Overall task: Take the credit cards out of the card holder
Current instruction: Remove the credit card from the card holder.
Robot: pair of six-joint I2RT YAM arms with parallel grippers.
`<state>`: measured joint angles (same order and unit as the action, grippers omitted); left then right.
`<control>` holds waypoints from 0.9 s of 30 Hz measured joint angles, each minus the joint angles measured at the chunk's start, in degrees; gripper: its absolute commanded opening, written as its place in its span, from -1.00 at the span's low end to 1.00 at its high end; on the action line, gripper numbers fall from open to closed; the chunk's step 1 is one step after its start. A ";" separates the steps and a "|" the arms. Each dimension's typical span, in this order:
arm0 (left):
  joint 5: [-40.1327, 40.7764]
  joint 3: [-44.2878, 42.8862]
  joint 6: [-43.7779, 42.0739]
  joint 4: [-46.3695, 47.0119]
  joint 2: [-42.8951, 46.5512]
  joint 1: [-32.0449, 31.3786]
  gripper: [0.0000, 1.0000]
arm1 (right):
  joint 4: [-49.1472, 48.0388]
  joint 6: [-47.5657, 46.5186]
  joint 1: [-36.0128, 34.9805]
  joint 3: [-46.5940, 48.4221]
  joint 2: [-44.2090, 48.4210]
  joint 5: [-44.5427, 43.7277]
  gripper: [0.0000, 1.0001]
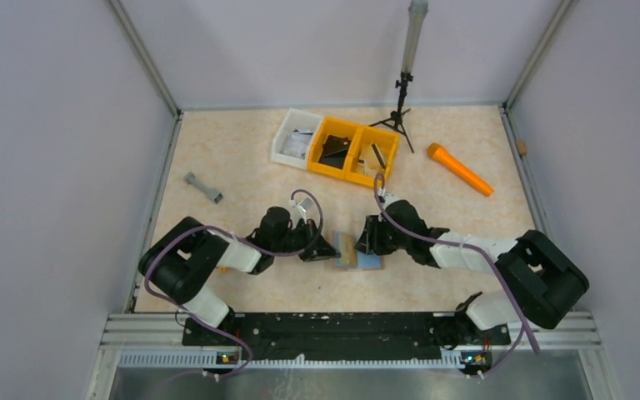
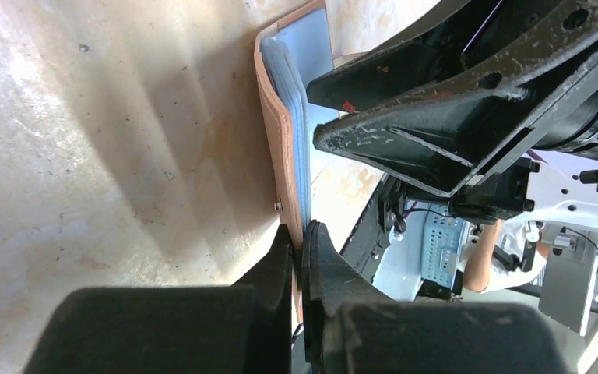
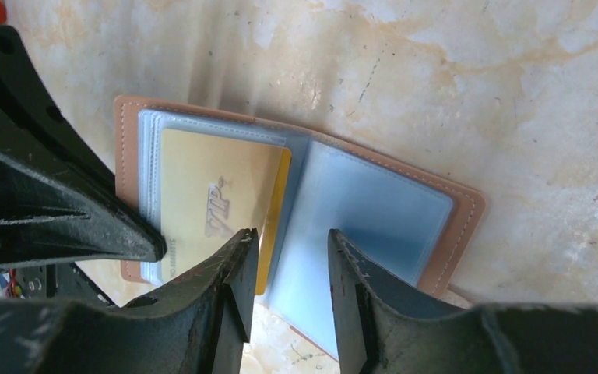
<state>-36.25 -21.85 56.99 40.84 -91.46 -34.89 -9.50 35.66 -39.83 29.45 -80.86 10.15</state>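
The card holder (image 1: 370, 261) lies open on the table between my two grippers, reddish-brown outside (image 3: 467, 226) and pale blue inside. A gold card marked VIP (image 3: 210, 195) sits in its left clear sleeve, its right edge sticking out a little; it shows as a tan patch in the top view (image 1: 347, 247). No black or greyish card shows. My left gripper (image 2: 302, 234) is shut on the edge of the holder's left flap (image 2: 284, 125). My right gripper (image 3: 290, 241) is open just over the holder, its fingers astride the gold card's right edge and the fold.
Yellow bins (image 1: 354, 150) and a white bin (image 1: 296, 137) stand at the back centre. A tripod (image 1: 400, 108) stands behind them. An orange tool (image 1: 460, 169) lies at the back right, a grey dumbbell-shaped piece (image 1: 203, 187) at the left.
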 measured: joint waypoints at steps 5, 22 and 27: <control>0.04 2.38 1.66 5.46 -0.15 0.00 -1.00 | -0.02 1.38 0.00 -3.76 6.99 0.09 0.03; 0.24 6.54 18.43 34.25 -7.50 0.09 -1.00 | -12.13 15.41 1.73 -10.67 13.94 8.11 0.32; 0.20 6.95 21.31 37.20 -8.50 0.11 -1.00 | -16.70 18.64 3.63 -13.07 13.97 10.58 0.31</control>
<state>-36.05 -14.90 78.30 78.04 -99.96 -34.79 -26.20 54.30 -36.21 16.38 -66.89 20.73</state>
